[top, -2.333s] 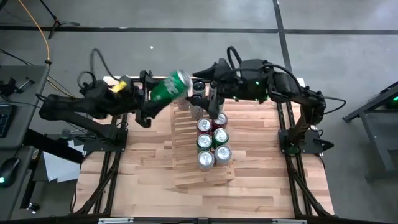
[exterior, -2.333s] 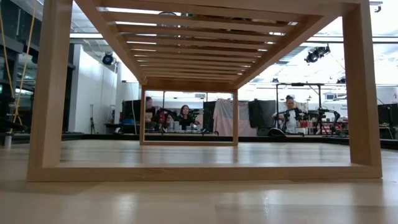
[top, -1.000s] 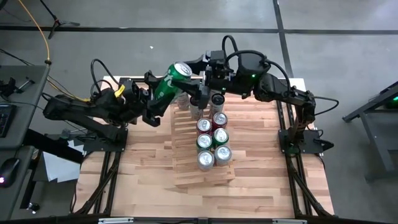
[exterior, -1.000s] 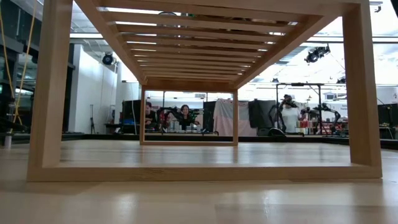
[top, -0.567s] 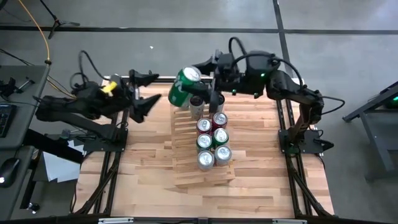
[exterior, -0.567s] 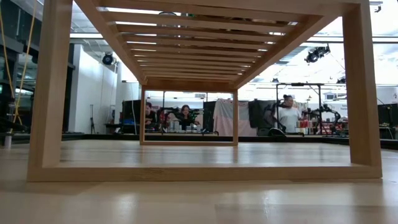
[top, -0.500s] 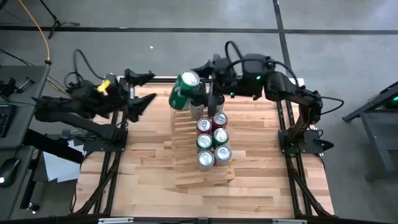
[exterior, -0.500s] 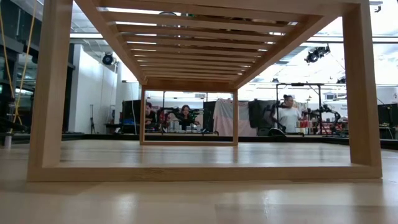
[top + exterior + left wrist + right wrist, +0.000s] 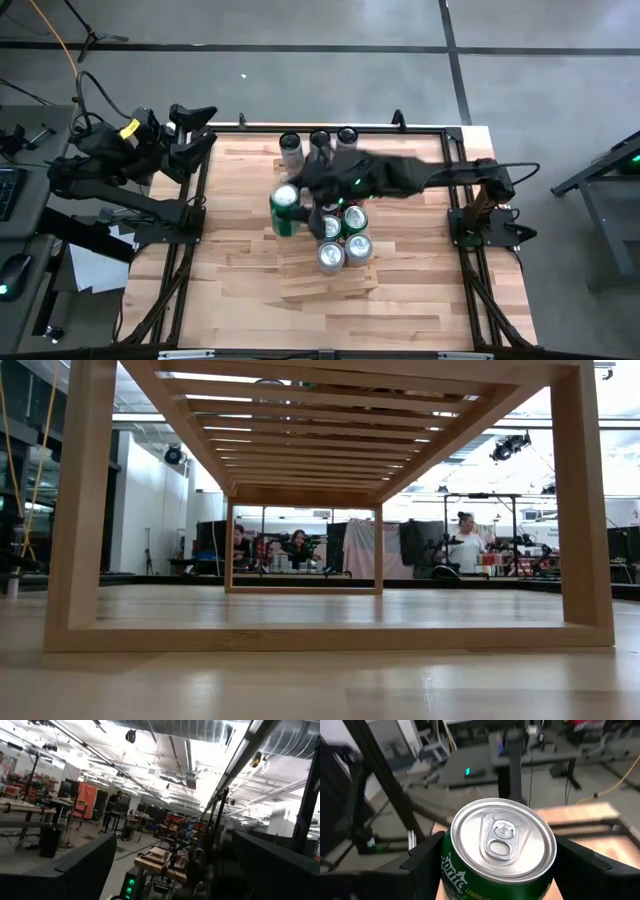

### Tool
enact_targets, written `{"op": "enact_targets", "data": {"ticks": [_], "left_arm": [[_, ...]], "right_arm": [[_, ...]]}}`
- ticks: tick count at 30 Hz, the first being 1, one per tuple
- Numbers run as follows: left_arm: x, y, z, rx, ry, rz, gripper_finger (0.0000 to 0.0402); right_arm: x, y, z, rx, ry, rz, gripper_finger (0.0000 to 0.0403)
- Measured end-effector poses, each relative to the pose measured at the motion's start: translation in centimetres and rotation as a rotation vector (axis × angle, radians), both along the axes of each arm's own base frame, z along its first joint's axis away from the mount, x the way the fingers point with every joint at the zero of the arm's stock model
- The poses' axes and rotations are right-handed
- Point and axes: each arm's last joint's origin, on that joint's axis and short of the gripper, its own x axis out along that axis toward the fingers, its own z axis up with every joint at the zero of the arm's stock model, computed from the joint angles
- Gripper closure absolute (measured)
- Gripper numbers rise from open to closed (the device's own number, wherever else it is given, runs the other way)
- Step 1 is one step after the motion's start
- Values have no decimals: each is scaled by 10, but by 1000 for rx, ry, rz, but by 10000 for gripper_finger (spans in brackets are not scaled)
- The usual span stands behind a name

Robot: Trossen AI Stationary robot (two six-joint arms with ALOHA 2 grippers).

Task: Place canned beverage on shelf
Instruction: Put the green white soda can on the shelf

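- On my overhead feed the right gripper [image 9: 292,208] reaches out over the left part of the shelf [image 9: 300,268], its arm blurred across the middle of the table [image 9: 230,290]; its fingers are clamped on the green can [image 9: 284,209], one on each flank
- My right wrist camera confirms the grip; the green can [image 9: 501,851] sits upright between the two dark fingers [image 9: 427,857], silver lid and pull tab facing the lens, part of a white brand word readable on the green wall
- From above, the held can is over the shelf's left column, just beside the cans already standing there; I cannot tell whether its base touches the slats
- Six standing cans [image 9: 343,238] fill the shelf's right side in a tight cluster: two green-rimmed, two silver at the near end, and two red ones partly hidden under the arm
- Three more cans [image 9: 319,143] wait in a row on the shelf's far end, near the far table edge
- The left gripper [image 9: 197,128] is parked off the table's far left corner, well apart from the shelf; its jaws stand wide with nothing between them, and its wrist camera sees only the room
- The table-level camera looks through the pale wood frame [image 9: 78,510] under the slats; people [image 9: 466,543] are at benches far behind
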Motion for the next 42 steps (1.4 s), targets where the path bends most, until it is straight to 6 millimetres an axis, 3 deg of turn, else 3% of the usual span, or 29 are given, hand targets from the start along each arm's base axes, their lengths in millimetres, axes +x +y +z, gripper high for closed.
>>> {"op": "enact_targets", "data": {"ticks": [3, 9, 29, 42], "left_arm": [[2, 0, -2, -22, 12, -12, 14], [7, -1, -6, -41, 45, -22, 14], [9, -1, -6, -55, 44, -26, 14], [9, -1, -6, -65, 38, -29, 14]], "right_arm": [[5, 7, -23, -3, 44, -1, 114], [5, 27, -49, -109, 110, -58, 114], [-1, 43, -56, -198, 165, -62, 114], [13, 64, -80, -179, 188, -99, 114]]}}
